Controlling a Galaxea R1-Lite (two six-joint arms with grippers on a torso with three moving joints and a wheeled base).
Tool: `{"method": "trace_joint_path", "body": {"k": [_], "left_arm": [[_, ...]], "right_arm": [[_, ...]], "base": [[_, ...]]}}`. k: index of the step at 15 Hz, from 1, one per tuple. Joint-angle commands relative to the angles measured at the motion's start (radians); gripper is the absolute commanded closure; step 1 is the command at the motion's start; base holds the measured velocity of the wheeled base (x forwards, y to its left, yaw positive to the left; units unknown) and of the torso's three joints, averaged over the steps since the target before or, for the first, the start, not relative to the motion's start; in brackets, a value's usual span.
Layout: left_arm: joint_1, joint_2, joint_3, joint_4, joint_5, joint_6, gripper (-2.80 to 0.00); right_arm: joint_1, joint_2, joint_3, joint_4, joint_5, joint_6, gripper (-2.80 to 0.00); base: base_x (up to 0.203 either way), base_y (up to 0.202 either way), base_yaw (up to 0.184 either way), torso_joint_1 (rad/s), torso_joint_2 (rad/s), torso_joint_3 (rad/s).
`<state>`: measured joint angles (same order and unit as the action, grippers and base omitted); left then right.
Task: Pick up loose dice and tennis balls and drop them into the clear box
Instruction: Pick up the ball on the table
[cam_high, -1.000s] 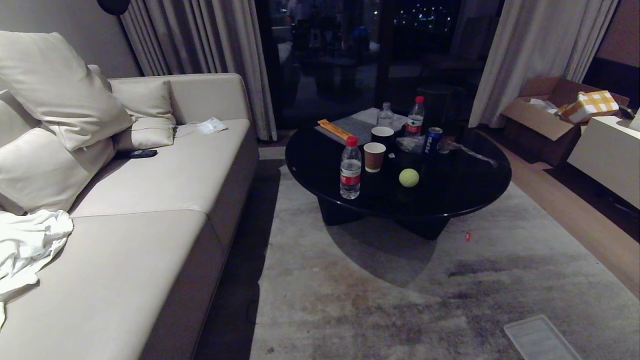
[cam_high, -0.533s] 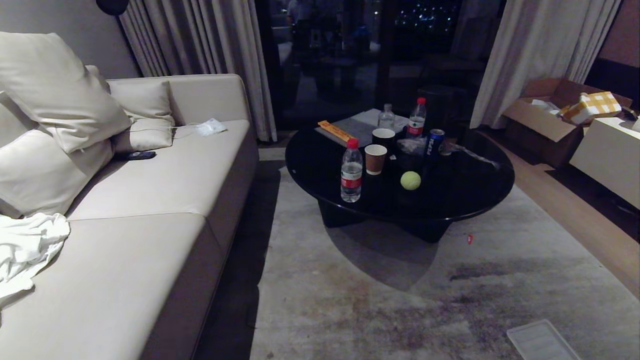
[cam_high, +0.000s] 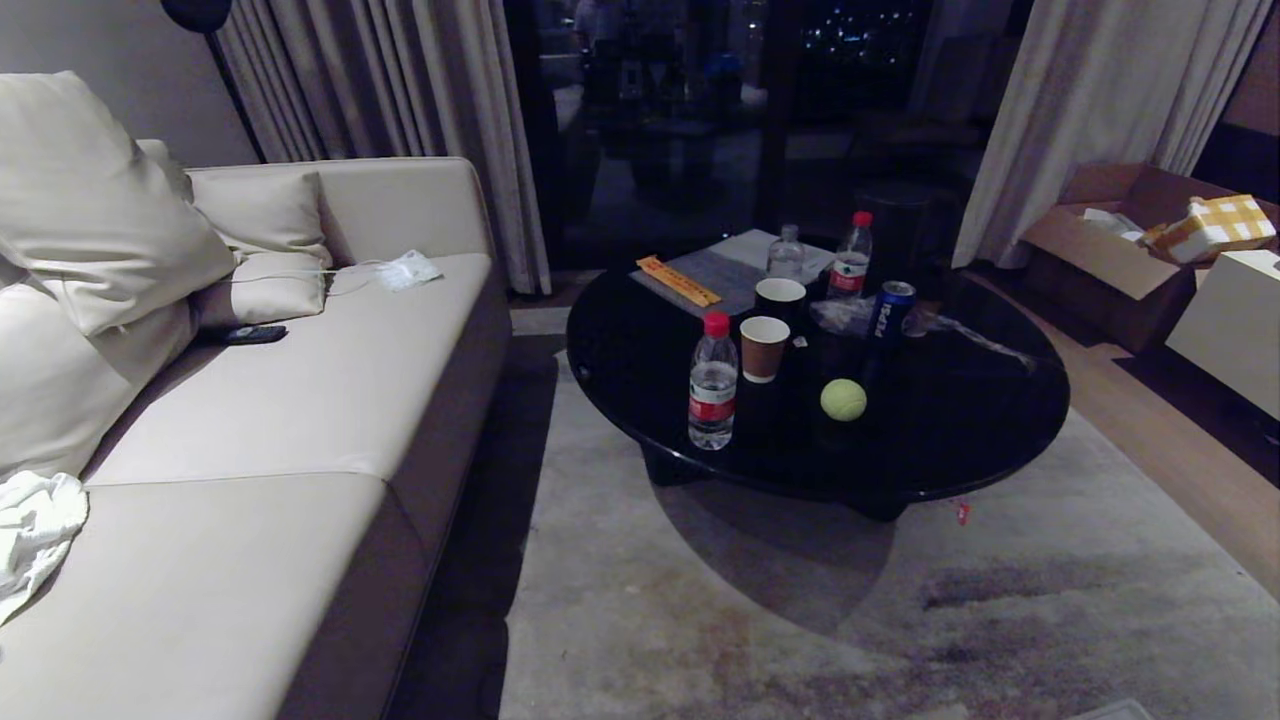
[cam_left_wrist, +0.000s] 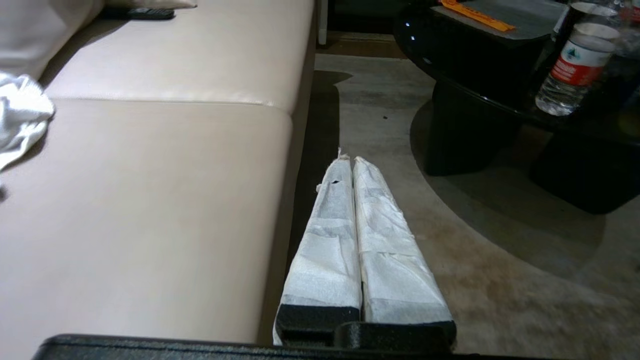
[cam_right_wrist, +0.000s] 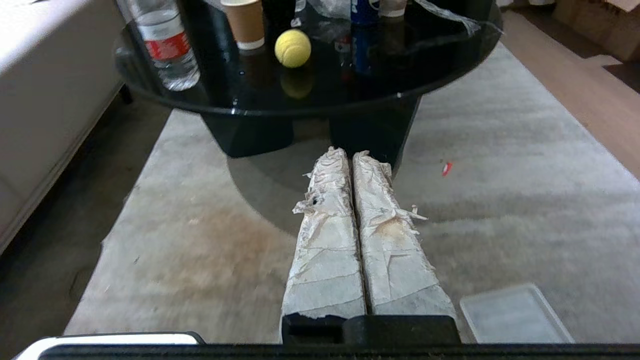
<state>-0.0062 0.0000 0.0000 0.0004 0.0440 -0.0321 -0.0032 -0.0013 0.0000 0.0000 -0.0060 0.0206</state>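
One yellow-green tennis ball (cam_high: 843, 399) rests on the round black table (cam_high: 940, 450), beside a paper cup; the right wrist view shows the same tennis ball (cam_right_wrist: 292, 48) ahead of my right gripper (cam_right_wrist: 349, 152), which hangs shut and empty over the rug short of the table. My left gripper (cam_left_wrist: 350, 159) is also shut and empty, high over the gap between the sofa and the table. No dice are in view. A translucent rectangular plastic piece (cam_right_wrist: 515, 314) lies flat on the rug by my right gripper; I cannot tell whether it is the clear box.
On the table stand water bottles (cam_high: 712, 380), paper cups (cam_high: 764, 347) and a Pepsi can (cam_high: 890, 310). A beige sofa (cam_high: 300, 400) fills the left side. A small red cap (cam_high: 962, 512) lies on the rug. Cardboard boxes (cam_high: 1110, 240) sit at the back right.
The whole head view has shifted: the table and sofa now sit nearer and lower in the picture, and the plastic piece has slid almost off the bottom edge. Nothing on the table moved.
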Motion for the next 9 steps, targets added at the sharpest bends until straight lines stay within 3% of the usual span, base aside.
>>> {"method": "trace_joint_path", "body": {"k": [1,9], "left_arm": [[0.0,0.002,0.002,0.0,0.0,0.0,0.0],[0.0,0.002,0.002,0.0,0.0,-0.002,0.0]], "right_arm": [[0.0,0.001,0.002,0.0,0.0,0.001,0.0],[0.0,0.001,0.001,0.0,0.0,0.001,0.0]], "base": [[0.184,0.0,0.0,0.002,0.0,0.002],[0.183,0.0,0.0,0.003,0.0,0.003]]}}
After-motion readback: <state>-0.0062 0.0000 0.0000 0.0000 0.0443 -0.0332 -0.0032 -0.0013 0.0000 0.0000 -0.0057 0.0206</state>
